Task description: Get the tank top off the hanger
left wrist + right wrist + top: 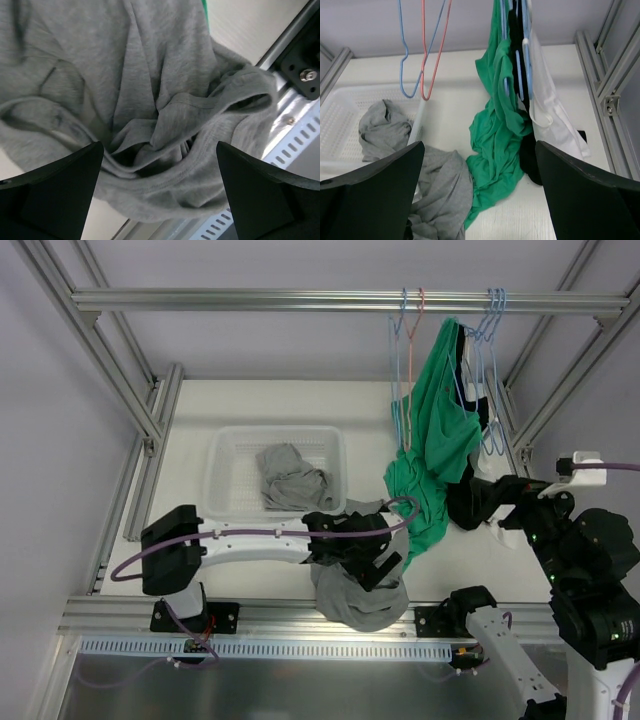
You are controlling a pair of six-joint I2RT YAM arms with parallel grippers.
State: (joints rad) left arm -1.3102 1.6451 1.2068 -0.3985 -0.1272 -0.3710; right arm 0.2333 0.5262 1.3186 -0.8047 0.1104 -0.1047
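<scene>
The green tank top (437,430) hangs from a blue hanger (478,360) on the rail, and its lower part is bunched on the table. It also shows in the right wrist view (502,130), draped over the hanger (512,50). My right gripper (480,502) is open and empty (480,200), just right of the green cloth and apart from it. My left gripper (375,565) is open, jaws wide apart (160,200), directly over a crumpled grey garment (160,125) lying at the table's front edge (360,600).
A white basket (225,455) holds another grey garment (290,480). Empty blue and pink hangers (408,340) hang left of the tank top. A black garment (530,155) and a white one (552,125) hang behind it. Frame posts stand at right.
</scene>
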